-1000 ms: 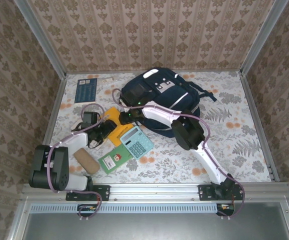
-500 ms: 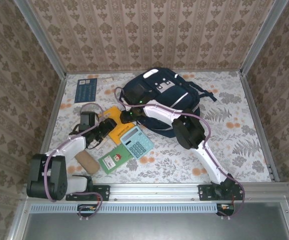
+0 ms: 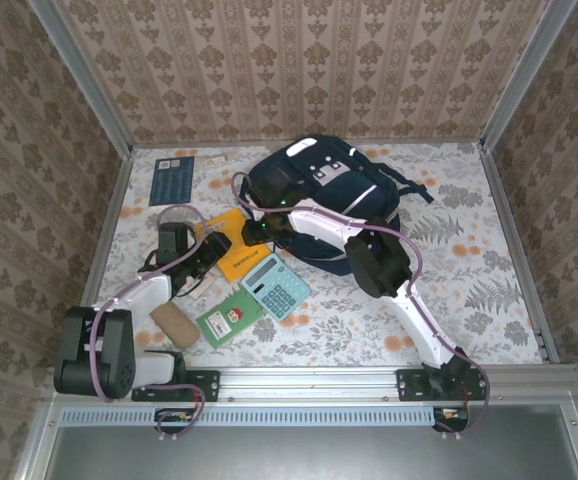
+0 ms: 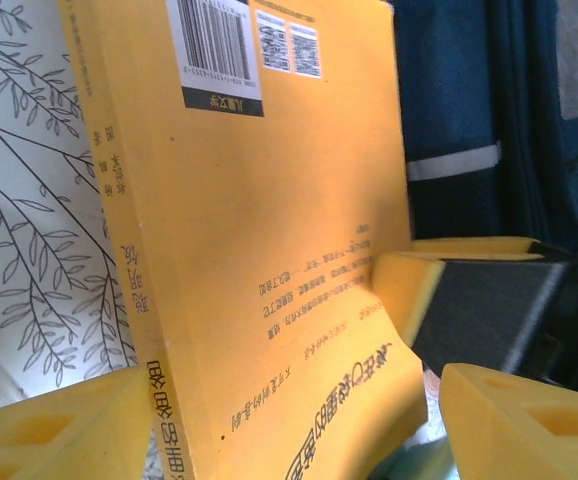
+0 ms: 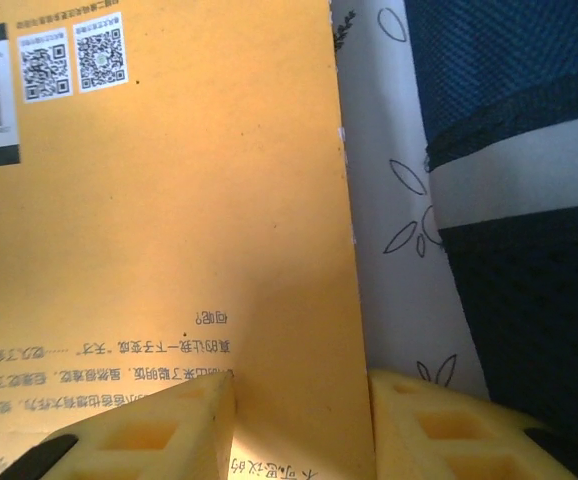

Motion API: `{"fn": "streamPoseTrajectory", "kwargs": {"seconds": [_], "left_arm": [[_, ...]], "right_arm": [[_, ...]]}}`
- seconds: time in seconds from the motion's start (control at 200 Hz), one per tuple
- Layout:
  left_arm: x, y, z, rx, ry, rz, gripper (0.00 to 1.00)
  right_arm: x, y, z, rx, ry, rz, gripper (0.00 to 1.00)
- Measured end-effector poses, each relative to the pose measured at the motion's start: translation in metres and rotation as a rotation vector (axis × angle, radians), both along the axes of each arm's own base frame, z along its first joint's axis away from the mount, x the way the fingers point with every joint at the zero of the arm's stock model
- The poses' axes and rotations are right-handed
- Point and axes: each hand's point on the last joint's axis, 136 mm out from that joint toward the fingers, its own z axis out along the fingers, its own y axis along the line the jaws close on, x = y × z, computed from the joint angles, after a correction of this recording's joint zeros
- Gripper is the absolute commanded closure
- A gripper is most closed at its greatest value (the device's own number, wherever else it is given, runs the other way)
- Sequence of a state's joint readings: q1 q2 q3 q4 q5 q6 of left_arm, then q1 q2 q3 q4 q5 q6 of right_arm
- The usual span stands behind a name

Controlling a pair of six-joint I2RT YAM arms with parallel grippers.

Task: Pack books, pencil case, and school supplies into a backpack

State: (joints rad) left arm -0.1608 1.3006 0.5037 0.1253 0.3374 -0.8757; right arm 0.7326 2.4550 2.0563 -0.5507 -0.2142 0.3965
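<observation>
**Top external and both wrists: two tools at the orange-yellow book**

Top external: the backpack point(image 3: 319, 190) lies toward 12 o'clock on the worktop point(image 3: 469, 280). The orange-yellow book point(image 3: 241, 263) sits at its 8 o'clock, just beside it. The left tool point(image 3: 212, 252) meets the book from 9 o'clock, and the right tool point(image 3: 253, 232) meets it from 2 o'clock. The calculator point(image 3: 276, 286) touches the book at 4 o'clock. The green book point(image 3: 229, 318) lies at 6 o'clock and the pencil case point(image 3: 172, 322) at 7 o'clock.

Left wrist: its fingers point(image 4: 59, 430) stand wide apart on either side of the book's near end. Whether they press it I cannot tell. One right-tool finger rests at the book's 3 o'clock edge.

Right wrist: its fingers point(image 5: 149, 430) are partly apart, clamping nothing. One is over the cover and the other is past the book's 3 o'clock edge. Navy backpack cloth shows at 2 o'clock.
</observation>
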Motion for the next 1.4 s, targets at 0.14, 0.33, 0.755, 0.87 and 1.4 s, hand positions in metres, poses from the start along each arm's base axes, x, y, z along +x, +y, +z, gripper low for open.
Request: {"fn": "streamPoseTrajectory", "kwargs": {"seconds": [0.14, 0.33, 0.755, 0.87, 1.4], "left_arm": [[0.005, 0.0, -0.009, -0.028, 0.002, 0.026, 0.3], [0.017, 0.001, 0.002, -0.076, -0.058, 0.06, 0.32], [0.027, -0.014, 0.057, -0.164, -0.223, -0.001, 0.33], [0.028, -0.015, 0.053, -0.159, -0.217, -0.008, 0.33], [0.041, -0.027, 0.028, -0.102, -0.069, -0.037, 0.44]], "right_arm": [[0.003, -0.003, 0.0, -0.004, -0.003, -0.008, 0.61], [0.007, -0.007, -0.001, -0.015, -0.01, -0.024, 0.61], [0.008, -0.007, 0.001, 0.006, 0.008, -0.043, 0.61], [0.007, -0.007, 0.002, 0.007, 0.009, -0.043, 0.61], [0.007, -0.004, 0.005, 0.034, 0.03, -0.059, 0.6]]}}
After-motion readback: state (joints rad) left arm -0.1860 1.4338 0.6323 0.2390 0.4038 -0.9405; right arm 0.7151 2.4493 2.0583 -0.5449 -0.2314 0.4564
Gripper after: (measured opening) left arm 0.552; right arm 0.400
